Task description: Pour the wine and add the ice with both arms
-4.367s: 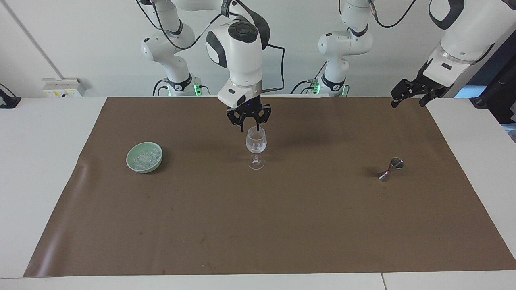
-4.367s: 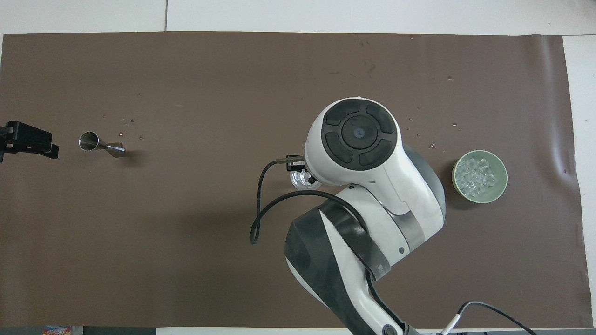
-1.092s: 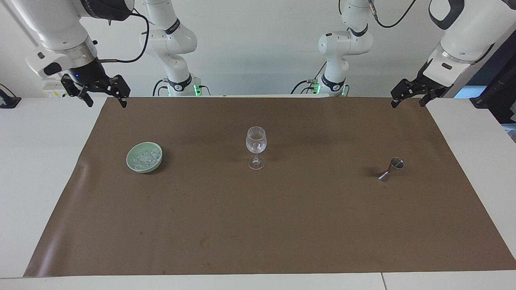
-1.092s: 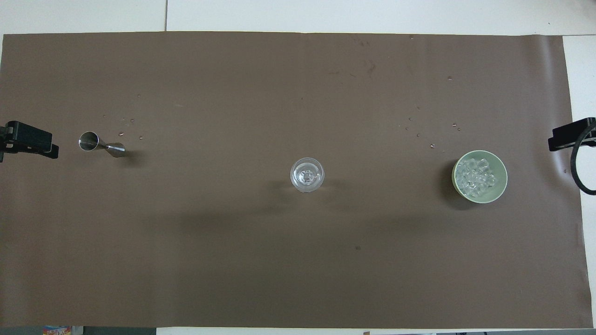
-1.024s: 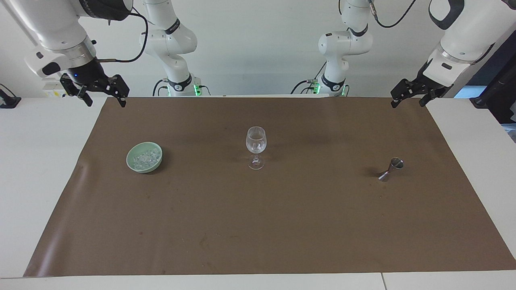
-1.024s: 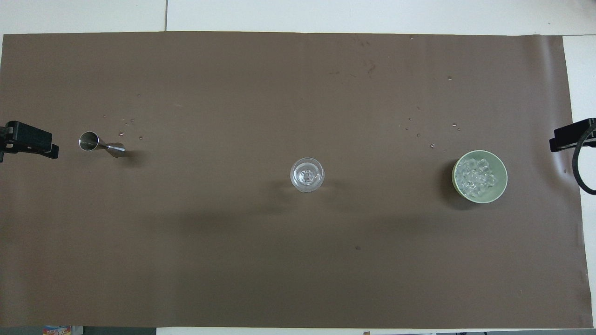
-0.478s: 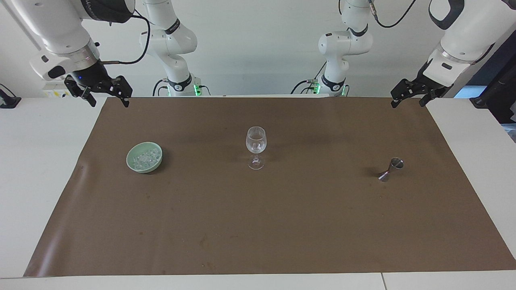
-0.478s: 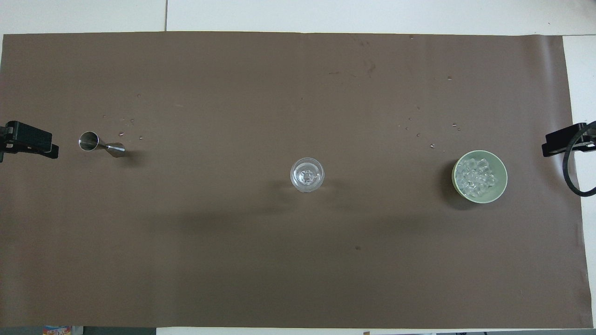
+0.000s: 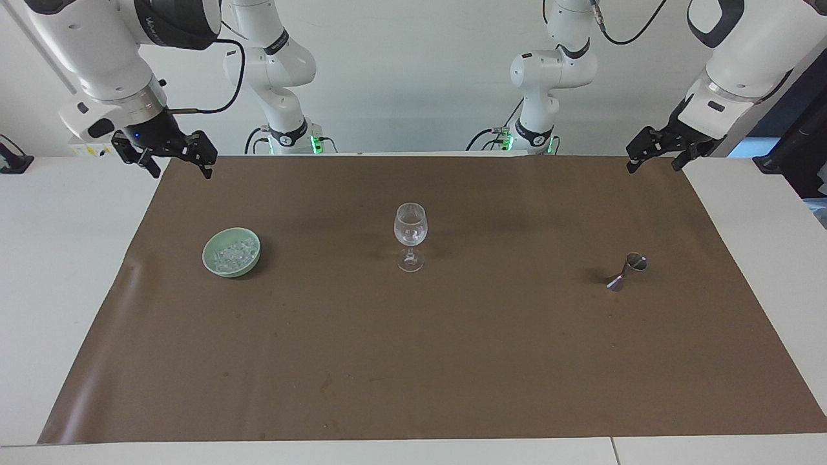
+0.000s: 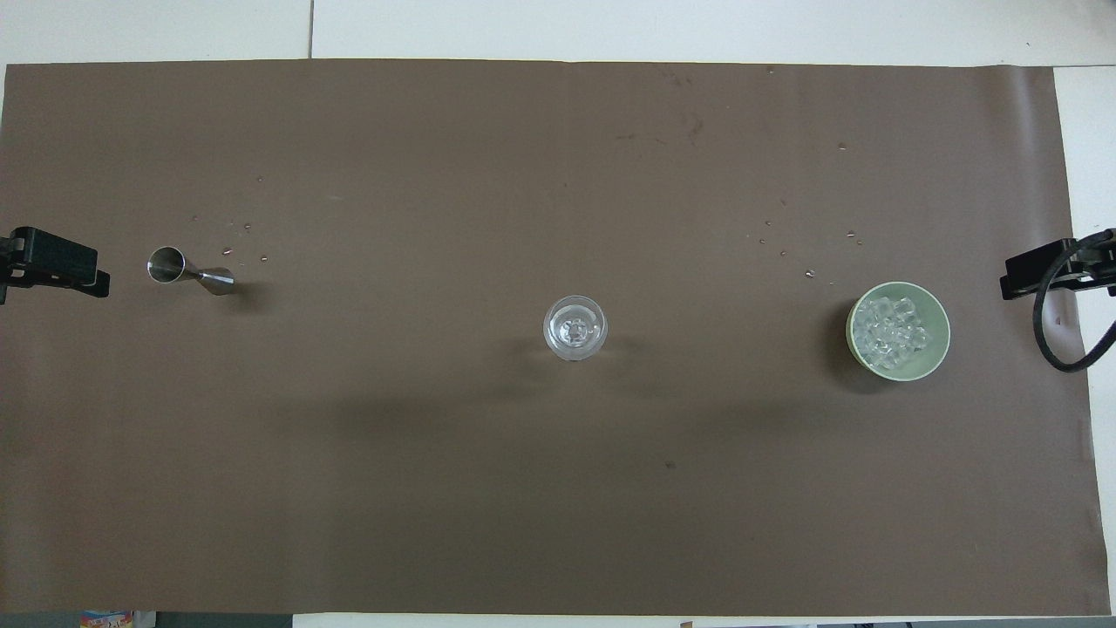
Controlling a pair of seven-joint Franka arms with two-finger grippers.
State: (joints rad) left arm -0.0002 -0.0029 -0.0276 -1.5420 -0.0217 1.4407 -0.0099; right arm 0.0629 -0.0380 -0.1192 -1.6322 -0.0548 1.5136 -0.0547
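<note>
A clear wine glass point(image 9: 410, 234) point(image 10: 575, 328) stands upright mid-mat with a few clear chunks at its bottom. I cannot tell whether it holds wine. The ice point(image 9: 233, 252) point(image 10: 891, 331) is heaped in a pale green bowl point(image 9: 213, 263) point(image 10: 942, 349) toward the right arm's end. My right gripper point(image 9: 180, 170) hangs open and empty over the mat's edge at that end, apart from the bowl. A steel jigger point(image 9: 625, 271) point(image 10: 187, 270) stands upright toward the left arm's end. My left gripper point(image 9: 652, 166) waits open and empty over the mat's edge there.
A brown mat point(image 9: 452, 361) covers most of the white table point(image 9: 58, 271). Small droplets dot the mat near the jigger point(image 10: 235, 240) and near the bowl point(image 10: 806, 262). A black cable point(image 10: 1059, 340) loops down from the right arm's wrist.
The right gripper has left its place over the wine glass for the right arm's end of the table. In the last second it drifted slightly inward over the mat edge. The left arm stayed still.
</note>
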